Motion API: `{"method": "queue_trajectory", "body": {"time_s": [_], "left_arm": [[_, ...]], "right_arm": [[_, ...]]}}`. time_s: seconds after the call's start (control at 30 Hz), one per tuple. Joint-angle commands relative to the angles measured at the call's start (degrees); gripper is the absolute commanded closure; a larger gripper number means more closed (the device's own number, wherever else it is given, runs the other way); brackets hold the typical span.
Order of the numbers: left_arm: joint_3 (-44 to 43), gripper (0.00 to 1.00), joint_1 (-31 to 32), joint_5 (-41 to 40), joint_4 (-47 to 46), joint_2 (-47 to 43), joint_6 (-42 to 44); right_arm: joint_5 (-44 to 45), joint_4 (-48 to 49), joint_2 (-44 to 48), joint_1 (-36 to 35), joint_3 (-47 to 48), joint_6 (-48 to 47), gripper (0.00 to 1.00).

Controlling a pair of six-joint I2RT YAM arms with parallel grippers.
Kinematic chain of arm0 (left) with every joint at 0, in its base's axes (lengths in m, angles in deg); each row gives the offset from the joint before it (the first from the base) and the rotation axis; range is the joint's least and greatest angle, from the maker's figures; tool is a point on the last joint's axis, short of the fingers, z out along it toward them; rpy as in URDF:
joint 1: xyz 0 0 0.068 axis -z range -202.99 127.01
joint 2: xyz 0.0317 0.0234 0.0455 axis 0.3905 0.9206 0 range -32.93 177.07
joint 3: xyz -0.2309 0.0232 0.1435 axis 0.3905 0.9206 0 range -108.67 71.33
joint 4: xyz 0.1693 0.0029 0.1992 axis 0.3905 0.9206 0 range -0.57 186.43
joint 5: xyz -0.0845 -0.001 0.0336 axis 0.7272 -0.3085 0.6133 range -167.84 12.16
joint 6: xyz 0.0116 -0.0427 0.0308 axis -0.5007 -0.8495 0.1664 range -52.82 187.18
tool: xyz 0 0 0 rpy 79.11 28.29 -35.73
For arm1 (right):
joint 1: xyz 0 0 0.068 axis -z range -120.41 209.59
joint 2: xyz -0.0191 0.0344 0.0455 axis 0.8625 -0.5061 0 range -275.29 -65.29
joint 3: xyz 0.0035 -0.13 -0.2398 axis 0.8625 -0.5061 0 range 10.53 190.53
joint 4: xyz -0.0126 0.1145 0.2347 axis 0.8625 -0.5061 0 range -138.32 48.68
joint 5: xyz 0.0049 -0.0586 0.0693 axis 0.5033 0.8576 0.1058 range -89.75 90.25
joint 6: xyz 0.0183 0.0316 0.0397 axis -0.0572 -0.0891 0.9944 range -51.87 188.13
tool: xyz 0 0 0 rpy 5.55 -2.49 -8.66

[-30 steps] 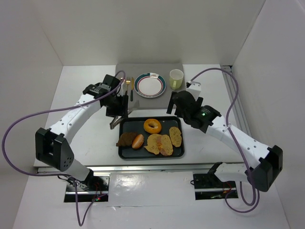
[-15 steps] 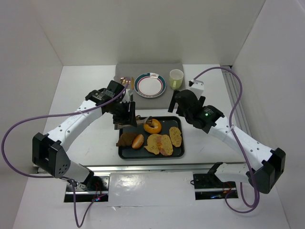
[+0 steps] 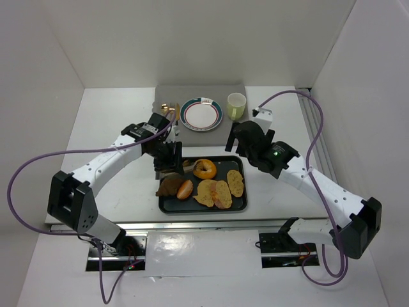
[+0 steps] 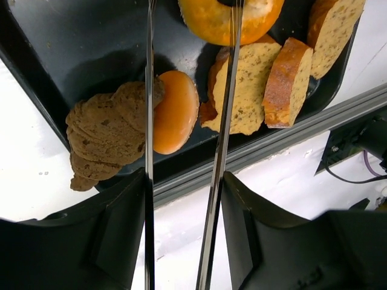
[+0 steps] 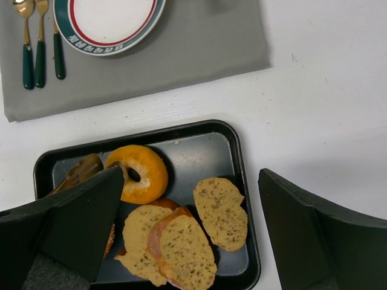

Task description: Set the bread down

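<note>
— Was there any writing you could read?

— Only some pale marks on the dark green rim band of the round white plate (image 5: 106, 15), and they were too small to make out. The plate sat on a grey cloth placemat (image 5: 181, 57), at twelve o'clock from the black rectangular tray (image 3: 225, 164).

— And the bread?

— It was all on that tray. Seen from above, a golden ring-shaped bagel (image 4: 205, 21) lay at twelve o'clock and a dark brown knobbly roll (image 4: 106, 130) at eight. A glossy orange oval bun (image 4: 176, 112) lay at seven, touching the roll. Seeded tan slices (image 4: 245, 90) overlapped from six round to three.

— Where was the left pincer (image 4: 184, 175)?

— Over the tray's ten o'clock corner, clamped on thin metal tongs (image 4: 148, 121) whose two blades stood apart. In its wrist view one blade ran along the seam between roll and bun, and the other crossed a seeded slice and the bagel. The bun lay between them. The blade tips ran out of frame, so I could not tell whether they touched any bread.

— The right pincer (image 5: 190, 175)?

— Its fingers were spread wide and held nothing, just off the tray's one o'clock corner.
</note>
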Motion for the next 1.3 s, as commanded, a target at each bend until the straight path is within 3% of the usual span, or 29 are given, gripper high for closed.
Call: {"method": "queue_trajectory", "body": {"time_s": [0.0, 0.07, 0.2, 0.23, 0.33, 0.53, 0.67, 0.77, 1.07, 1.23, 1.27], "left_arm": [[0.20, 0.39, -0.18, 1.83, -1.51, -0.10, -1.07], [0.73, 0.42, -0.79, 2.44, -2.21, 0.42, -1.07], [1.26, 0.64, -3.07, 6.31, -3.79, 1.47, 0.24], [1.26, 0.76, -3.60, 6.32, -2.84, 0.96, 0.85], [-1.54, 0.84, -6.23, 5.00, 0.94, -1.32, 2.78], [-12.26, 0.84, -10.19, 0.43, 6.93, -3.27, 5.78], [-20.42, 0.84, -10.72, -0.09, 5.62, 1.38, 5.78], [-23.86, 0.84, -11.25, -0.72, -0.07, 6.91, 5.17], [-45.48, 0.88, -10.11, -1.16, -5.98, 30.02, -0.01], [-51.03, 0.82, -10.11, -0.01, -8.00, 39.95, -1.25], [-51.03, 0.76, -9.59, -0.01, -8.01, 40.76, -1.25]], "right_arm": [[0.67, -0.67, 0.70, 0.41, -1.24, 0.66, 0.01], [0.67, -0.14, 0.70, 0.41, -1.86, 0.66, 0.01], [0.67, -0.14, 0.70, 0.41, -1.34, 1.27, 0.01], [0.67, -0.14, 0.70, 0.41, -1.34, 1.27, 0.01], [0.05, -0.14, 0.70, 0.41, -1.34, 1.27, 0.01], [-0.47, 1.69, 0.70, 0.41, -1.25, 1.27, 0.01], [-0.47, 1.70, 0.70, 0.41, -0.11, 1.27, 0.01], [-0.47, 1.70, 0.70, 0.41, -0.11, 1.27, 0.01], [0.05, -0.06, 1.22, 0.93, -0.11, 2.85, 0.01], [0.58, -0.58, 1.23, 0.94, -0.11, 2.86, 0.01], [0.58, -0.58, 0.71, 0.94, -0.11, 2.86, 0.01]]}}
